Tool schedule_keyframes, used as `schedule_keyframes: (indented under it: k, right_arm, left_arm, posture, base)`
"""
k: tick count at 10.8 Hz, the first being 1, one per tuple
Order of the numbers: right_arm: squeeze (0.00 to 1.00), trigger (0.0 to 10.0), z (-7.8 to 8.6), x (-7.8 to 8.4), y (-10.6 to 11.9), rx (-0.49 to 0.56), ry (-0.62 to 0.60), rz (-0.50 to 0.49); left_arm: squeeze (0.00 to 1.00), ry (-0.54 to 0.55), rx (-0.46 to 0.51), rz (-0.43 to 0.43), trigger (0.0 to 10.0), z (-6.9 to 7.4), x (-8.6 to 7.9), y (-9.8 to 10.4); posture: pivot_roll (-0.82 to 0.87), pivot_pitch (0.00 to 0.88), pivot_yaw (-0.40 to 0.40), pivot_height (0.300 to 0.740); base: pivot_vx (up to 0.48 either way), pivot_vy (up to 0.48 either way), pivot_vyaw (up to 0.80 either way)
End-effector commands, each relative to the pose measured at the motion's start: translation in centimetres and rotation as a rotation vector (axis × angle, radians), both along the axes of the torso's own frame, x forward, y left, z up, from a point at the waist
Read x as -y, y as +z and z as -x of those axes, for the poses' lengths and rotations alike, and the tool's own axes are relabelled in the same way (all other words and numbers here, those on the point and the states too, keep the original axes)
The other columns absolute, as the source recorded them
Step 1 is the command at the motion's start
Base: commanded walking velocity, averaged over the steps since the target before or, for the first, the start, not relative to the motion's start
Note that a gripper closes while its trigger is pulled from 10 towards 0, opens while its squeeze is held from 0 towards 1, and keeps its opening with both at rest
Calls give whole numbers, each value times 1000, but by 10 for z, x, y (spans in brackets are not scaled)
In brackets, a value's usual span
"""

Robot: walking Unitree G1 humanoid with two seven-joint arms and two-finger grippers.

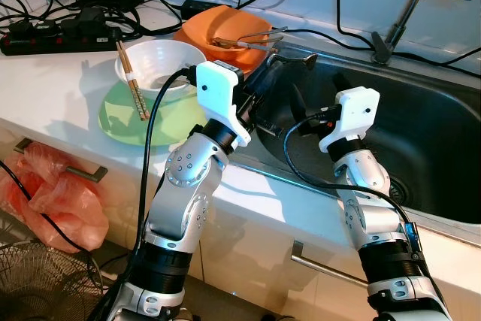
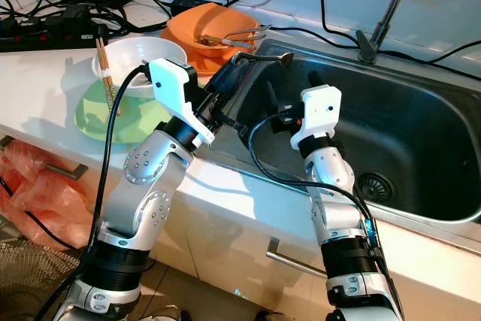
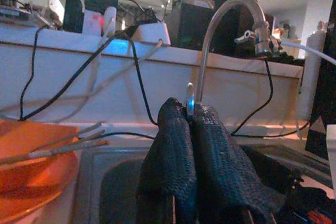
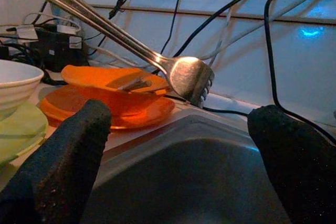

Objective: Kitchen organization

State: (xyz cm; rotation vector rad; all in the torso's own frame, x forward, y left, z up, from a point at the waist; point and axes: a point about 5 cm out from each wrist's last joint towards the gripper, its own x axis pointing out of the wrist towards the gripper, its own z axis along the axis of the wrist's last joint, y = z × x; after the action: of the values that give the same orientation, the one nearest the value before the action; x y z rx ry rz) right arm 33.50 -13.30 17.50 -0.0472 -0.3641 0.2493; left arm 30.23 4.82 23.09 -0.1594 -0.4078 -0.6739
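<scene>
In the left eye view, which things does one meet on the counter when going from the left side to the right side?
power strip → chopsticks → white bowl → orange bowl → left gripper holding a fork → right gripper over the sink → tap

Landmark: sink (image 1: 421, 140), set into the counter (image 1: 52, 88), right part of the scene.
- Faucet (image 1: 409, 9): behind the sink, at its back rim.
- Drain (image 2: 373, 184): in the sink floor, toward the front.
- Stacked plates (image 1: 225, 35): left of the sink's back corner, utensils (image 1: 248, 39) lying in them.
- Bowl (image 1: 159, 65): left of the sink, before the stacked plates, on a plate (image 1: 143, 122); chopsticks (image 1: 131, 80) across its left rim.
- Power strip (image 1: 52, 35): far left of the sink, at the wall.
- Fork (image 1: 289, 59): over the sink's left rim.
- Drawer handle (image 1: 323, 264): below the sink's front edge.
- Plastic bag (image 1: 52, 193): low and left of the sink, on a cabinet handle (image 1: 68, 169).
</scene>
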Motion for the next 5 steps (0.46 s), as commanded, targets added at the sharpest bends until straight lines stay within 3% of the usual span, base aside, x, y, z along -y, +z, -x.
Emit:
schedule_keyframes:
  k: [1, 5]
  right_arm:
    - [0, 10000, 3, 1, 2, 18, 1, 6]
    - [0, 10000, 4, -2, 2, 23, 6, -3]
  left_arm:
    - [0, -39, -21, -19, 10000, 3, 6, -4]
    - [0, -74, -71, -74, 10000, 4, 13, -14]
  posture:
    - [45, 79, -33, 740]
    - [42, 85, -28, 740]
  base:
    - [0, 0, 0]
    - [0, 0, 0]
